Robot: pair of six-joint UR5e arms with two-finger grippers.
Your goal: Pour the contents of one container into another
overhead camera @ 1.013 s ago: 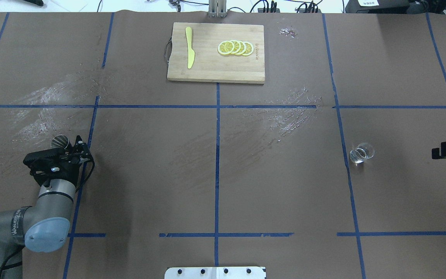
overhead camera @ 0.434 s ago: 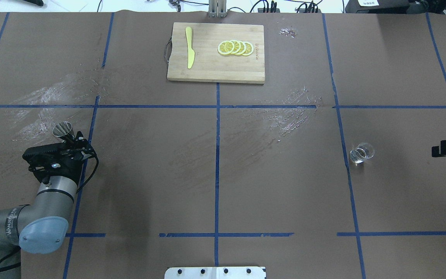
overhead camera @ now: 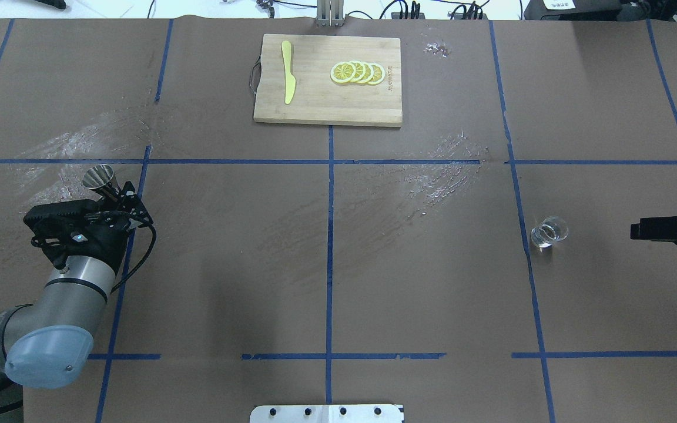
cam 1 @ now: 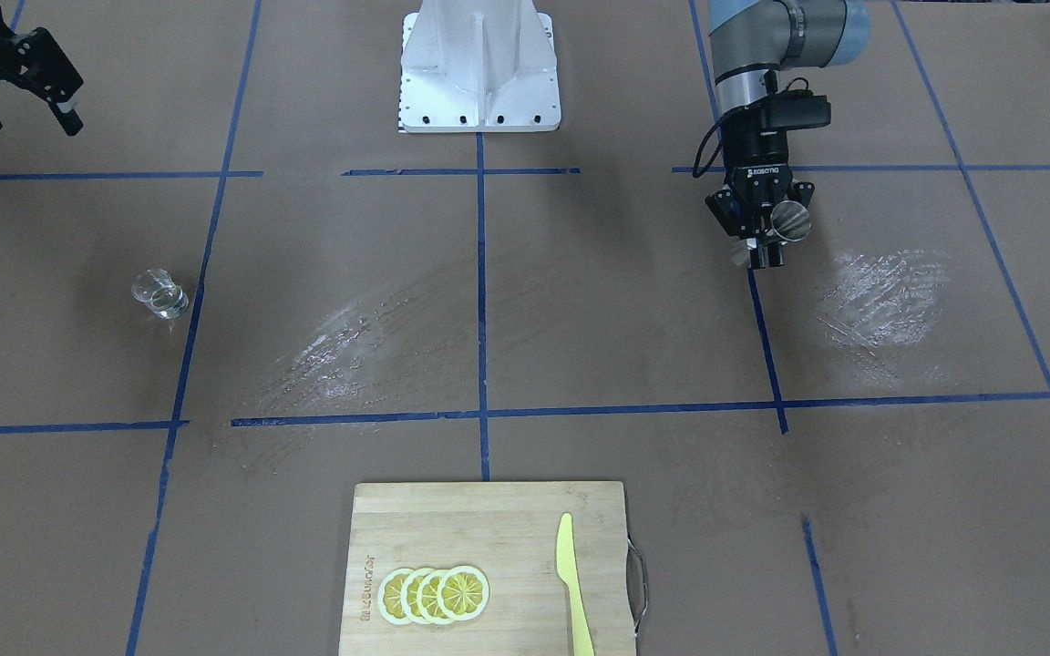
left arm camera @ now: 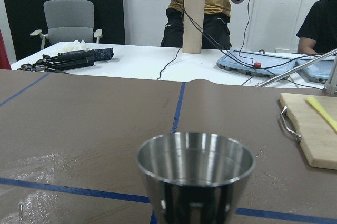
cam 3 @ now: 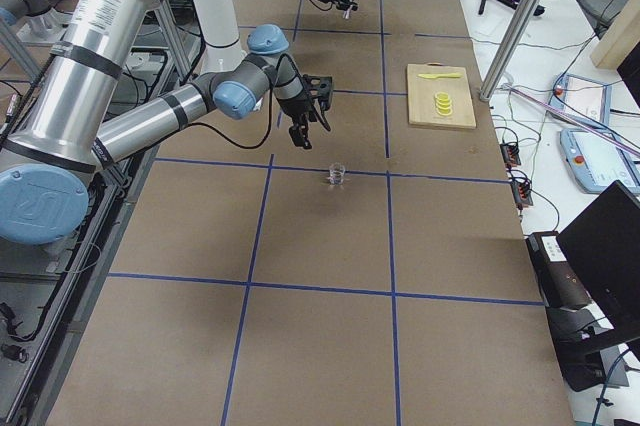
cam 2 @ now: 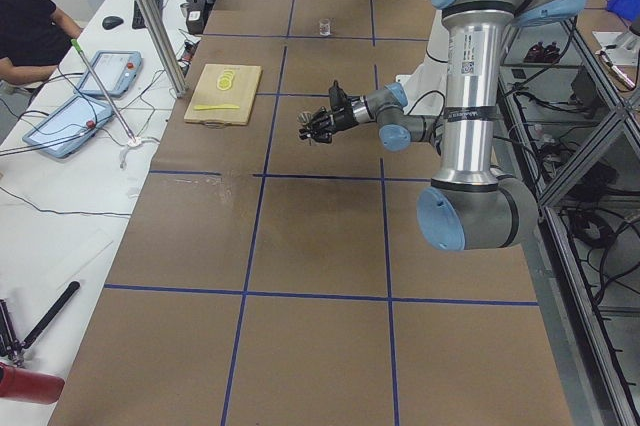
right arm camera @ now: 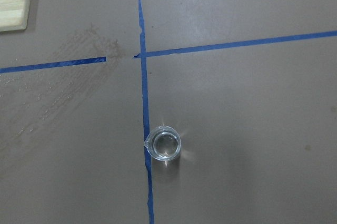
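My left gripper [overhead camera: 110, 192] is shut on the grey metal jigger [overhead camera: 99, 176], which it holds off the table at the left side. The left wrist view shows the jigger [left arm camera: 196, 174] upright with its open cone on top. In the front view the jigger [cam 1: 789, 221] sits between the left gripper's [cam 1: 762, 248] fingers. The clear glass cup [overhead camera: 549, 232] stands alone on the brown paper at the right, beside a blue tape line. It shows as the glass cup [right arm camera: 165, 145] from above in the right wrist view. My right gripper [cam 1: 28, 120] hangs open and empty, to the right of the cup and apart from it.
A wooden cutting board [overhead camera: 315, 106] lies at the far middle, carrying lemon slices [overhead camera: 357, 72] and a yellow knife [overhead camera: 287, 71]. Wet smears [overhead camera: 438, 176] mark the paper near the middle and far left. People stand beyond the table's far edge in the left wrist view.
The left arm has carried the jigger away from the robot and slightly upward. The right gripper has moved leftward in the overhead view, closer to the glass cup.
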